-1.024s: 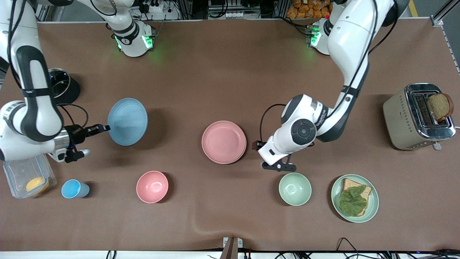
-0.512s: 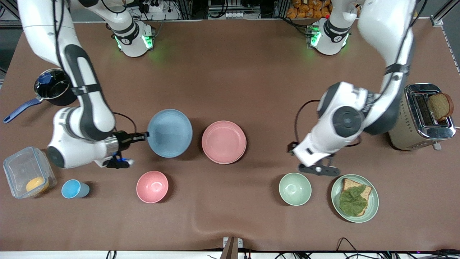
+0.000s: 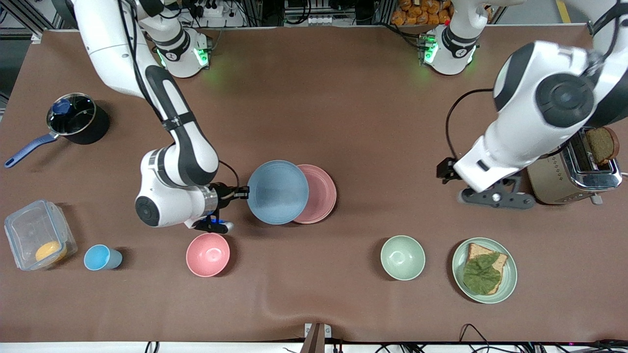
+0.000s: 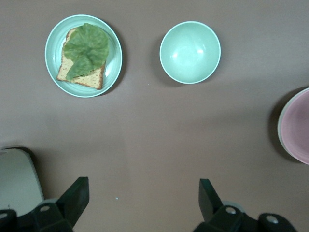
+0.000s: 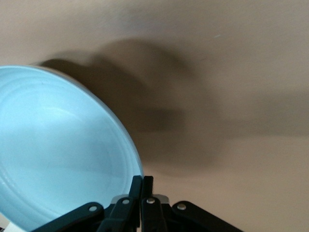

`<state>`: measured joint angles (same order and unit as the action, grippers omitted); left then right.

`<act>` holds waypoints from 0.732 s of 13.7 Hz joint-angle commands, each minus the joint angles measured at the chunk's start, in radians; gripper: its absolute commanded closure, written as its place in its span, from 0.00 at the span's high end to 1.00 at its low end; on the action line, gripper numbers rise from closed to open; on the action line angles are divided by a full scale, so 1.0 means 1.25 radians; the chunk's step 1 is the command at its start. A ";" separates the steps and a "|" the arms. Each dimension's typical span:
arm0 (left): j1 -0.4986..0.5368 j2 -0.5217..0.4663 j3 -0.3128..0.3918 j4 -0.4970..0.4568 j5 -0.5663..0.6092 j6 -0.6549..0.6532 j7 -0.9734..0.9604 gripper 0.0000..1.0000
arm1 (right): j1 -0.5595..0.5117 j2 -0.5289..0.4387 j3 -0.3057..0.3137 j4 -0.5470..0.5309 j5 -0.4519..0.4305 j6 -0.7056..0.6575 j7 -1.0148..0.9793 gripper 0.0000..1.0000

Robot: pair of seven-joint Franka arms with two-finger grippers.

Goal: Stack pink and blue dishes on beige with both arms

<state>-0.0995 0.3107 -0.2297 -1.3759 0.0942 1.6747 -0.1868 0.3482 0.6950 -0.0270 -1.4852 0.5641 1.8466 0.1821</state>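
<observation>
My right gripper [image 3: 240, 192] is shut on the rim of the light blue plate [image 3: 277, 192] and holds it in the air. The plate hangs partly over the pink plate [image 3: 321, 193], which lies at the table's middle. In the right wrist view the fingers [image 5: 141, 186] pinch the blue plate [image 5: 58, 145] at its edge. No beige plate shows plainly; only a thin pale rim [image 4: 280, 126] edges the pink plate [image 4: 297, 128] in the left wrist view. My left gripper [image 3: 495, 198] is open and holds nothing, up in the air next to the toaster [image 3: 571, 162]; its fingertips [image 4: 77, 191] are wide apart.
A pink bowl [image 3: 208, 254] and a small blue cup [image 3: 100, 258] stand nearer the camera toward the right arm's end. A green bowl [image 3: 403, 257] and a green plate [image 3: 512, 272] with a sandwich sit toward the left arm's end. A pot [image 3: 76, 117] and a clear container [image 3: 37, 240] are at the right arm's end.
The right arm has carried the blue plate across the table until it overlaps the pink plate. The left arm has pulled away from the pink plate toward the toaster and risen.
</observation>
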 commanded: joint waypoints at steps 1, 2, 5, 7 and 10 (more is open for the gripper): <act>0.079 -0.053 0.007 -0.022 -0.096 -0.013 0.079 1.00 | 0.044 0.019 -0.010 0.022 0.041 0.001 0.022 0.00; 0.081 -0.083 0.030 -0.031 -0.106 -0.012 0.114 1.00 | 0.053 0.023 -0.010 0.022 0.044 0.018 0.037 0.00; 0.037 -0.148 0.143 -0.082 -0.111 -0.011 0.127 1.00 | 0.077 0.044 -0.010 0.022 0.046 0.069 0.053 0.00; 0.043 -0.191 0.154 -0.182 -0.112 0.030 0.142 1.00 | 0.082 0.047 -0.010 0.022 0.046 0.074 0.053 0.00; 0.045 -0.229 0.157 -0.264 -0.109 0.095 0.156 1.00 | 0.088 0.055 -0.010 0.022 0.046 0.075 0.054 0.01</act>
<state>-0.0325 0.0877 -0.0476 -1.6110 -0.0236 1.7477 -0.0172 0.4440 0.7451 -0.0275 -1.4846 0.5974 1.9470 0.2327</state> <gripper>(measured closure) 0.000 0.978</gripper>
